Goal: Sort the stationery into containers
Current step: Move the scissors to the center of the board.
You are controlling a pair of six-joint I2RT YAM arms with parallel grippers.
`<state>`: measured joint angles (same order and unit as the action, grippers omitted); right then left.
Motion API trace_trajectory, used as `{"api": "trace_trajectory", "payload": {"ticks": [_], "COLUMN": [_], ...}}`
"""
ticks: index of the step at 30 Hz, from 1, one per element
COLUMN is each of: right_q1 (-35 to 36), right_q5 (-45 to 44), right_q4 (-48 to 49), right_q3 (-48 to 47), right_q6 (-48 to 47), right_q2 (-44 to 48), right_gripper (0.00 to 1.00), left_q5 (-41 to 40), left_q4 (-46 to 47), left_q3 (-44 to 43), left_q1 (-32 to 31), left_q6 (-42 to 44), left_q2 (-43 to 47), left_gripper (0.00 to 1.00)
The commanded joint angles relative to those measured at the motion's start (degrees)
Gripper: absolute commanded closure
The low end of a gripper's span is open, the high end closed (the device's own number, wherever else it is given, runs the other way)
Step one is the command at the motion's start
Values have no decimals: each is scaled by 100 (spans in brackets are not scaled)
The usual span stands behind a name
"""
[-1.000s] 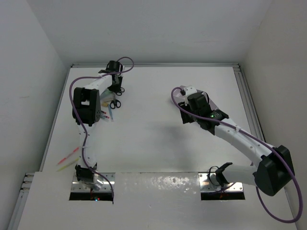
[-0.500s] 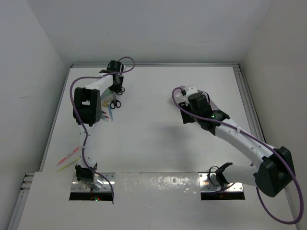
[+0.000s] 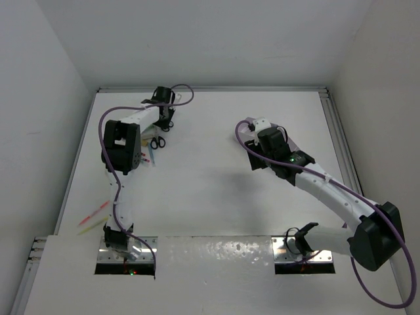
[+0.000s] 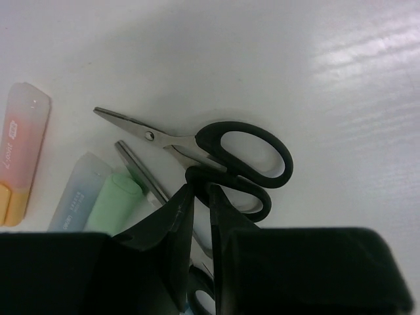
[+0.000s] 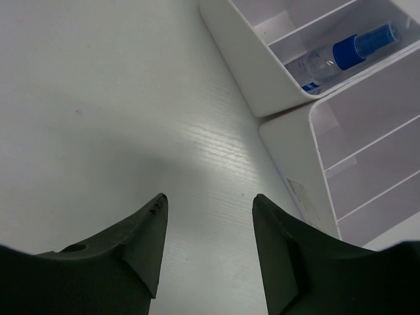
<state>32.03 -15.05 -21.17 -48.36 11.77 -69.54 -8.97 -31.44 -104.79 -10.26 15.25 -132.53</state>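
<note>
Bright, even overhead light floods the white table (image 3: pixel 216 190), casting only soft shadows. In both wrist views glare streaks its surface, and the near fingers (image 4: pixel 164 249) loom dark, blurred.

A white table (image 3: pixel 210 197) fills the scene. At its far left lie black-handled scissors (image 4: pixel 243 154), the blade of a second pair (image 4: pixel 140 172) just beside them, and next to these an orange highlighter (image 4: pixel 23 157), a pale blue highlighter (image 4: pixel 79 200) and a green highlighter (image 4: pixel 115 203). A blurred pink-red piece (image 3: pixel 96 210) and a yellow piece (image 3: pixel 88 229) lie by the near left edge, and a white organiser (image 5: pixel 289 157) stands at the far right.
</note>
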Motion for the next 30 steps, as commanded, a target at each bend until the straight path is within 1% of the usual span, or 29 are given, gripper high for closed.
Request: {"api": "trace_trajectory", "payload": {"ticks": [1,3,7,8,9,10,12,13,15,18,19,25,30], "right_q1": [49,31,49,49,58,58,66,66,84,75,75,84,93], "right_q5": [-112,-139,-139,-121,-130,-121,-112,-104,-112,-139,-156,-165,-165], "right_q4": [34,34,34,34,43,51,43,34,-1,-36,-36,-36,-80], "right_q3": [-174,-174,-156,-148,-139,-130,-147,-148,-156,-121,-78,-33,-112], "right_q6": [-69,-78,-78,-78,-78,-70,-69,-61,-78,-87,-78,-113,-184], "right_q2": [160,169,160,160,160,169,160,151,151,204,230,292,274], "right_gripper": [46,45,45,45,45,45,45,45,44,44,44,44,43], "left_q5": [168,54,18,27,62,175,465,545,738,1010,1081,1055,977], "left_q4": [-20,146,200,217,226,165,103,-123,-283,-485,-494,-451,-406], "left_q3": [485,783,926,908,891,795,732,471,311,152,178,135,-23], "left_q1": [-274,-327,-301,-292,-266,-231,-152,-125,-20,121,156,200,200], "left_q6": [679,961,998,946,823,735,428,296,-115,-495,-574,-733,-821], "left_q2": [218,464,614,640,649,615,544,440,334,193,158,43,-80], "left_gripper": [87,87,85,79,77,70,64,61,61,62,65,68,73]}}
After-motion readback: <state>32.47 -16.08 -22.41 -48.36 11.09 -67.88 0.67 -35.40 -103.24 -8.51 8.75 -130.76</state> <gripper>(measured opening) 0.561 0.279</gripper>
